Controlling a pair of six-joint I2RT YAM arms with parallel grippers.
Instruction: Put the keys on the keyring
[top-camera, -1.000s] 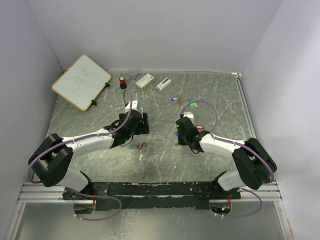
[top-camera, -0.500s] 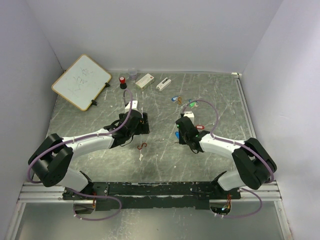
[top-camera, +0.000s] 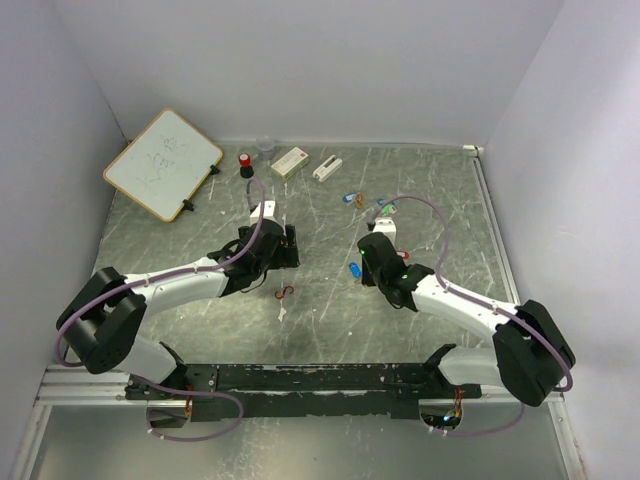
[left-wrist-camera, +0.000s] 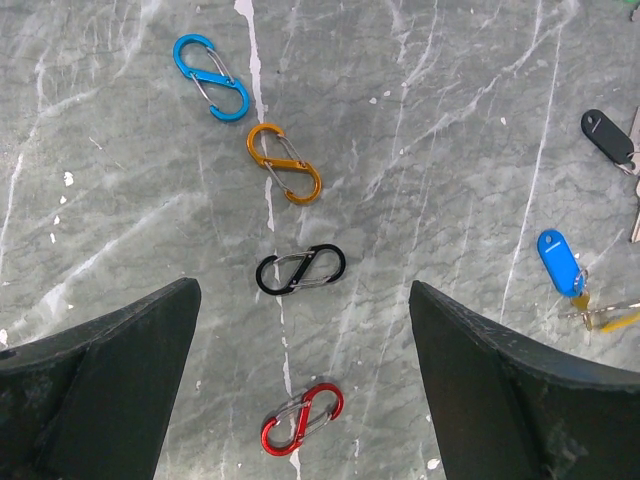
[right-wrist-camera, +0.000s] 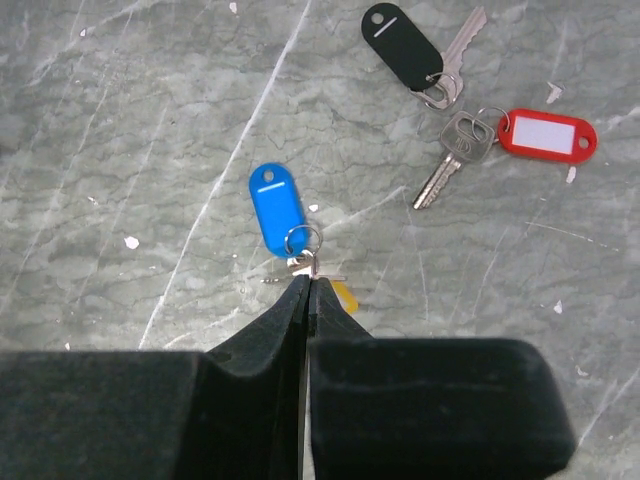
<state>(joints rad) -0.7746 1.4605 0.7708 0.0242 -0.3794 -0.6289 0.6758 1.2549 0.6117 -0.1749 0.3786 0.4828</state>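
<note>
Four small metal keys with plastic tags show in the right wrist view, on the grey marbled tabletop (right-wrist-camera: 100, 120). They are a blue oval-tagged key (right-wrist-camera: 276, 210), a black oval-tagged key (right-wrist-camera: 402, 45), a red white-labelled key (right-wrist-camera: 545, 135) and a yellow-tagged key (right-wrist-camera: 343, 296), which is mostly hidden.

The right gripper (right-wrist-camera: 308, 287) has its jaws pressed together, holding nothing, above the blue oval-tagged key. From the tips, the blue tag sits at 11 o'clock and the yellow one is just beside them at 3. The black is at 1 and the red at 2, both well apart.

The left wrist view shows four S-shaped metal clips in a line: blue clip (left-wrist-camera: 212, 77), orange clip (left-wrist-camera: 285, 163), black clip (left-wrist-camera: 300, 269) and red clip (left-wrist-camera: 301, 418). The left gripper (left-wrist-camera: 303, 290) stands wide apart and holds nothing. The black clip lies between its fingertips, and the red clip is at 6 o'clock.
</note>
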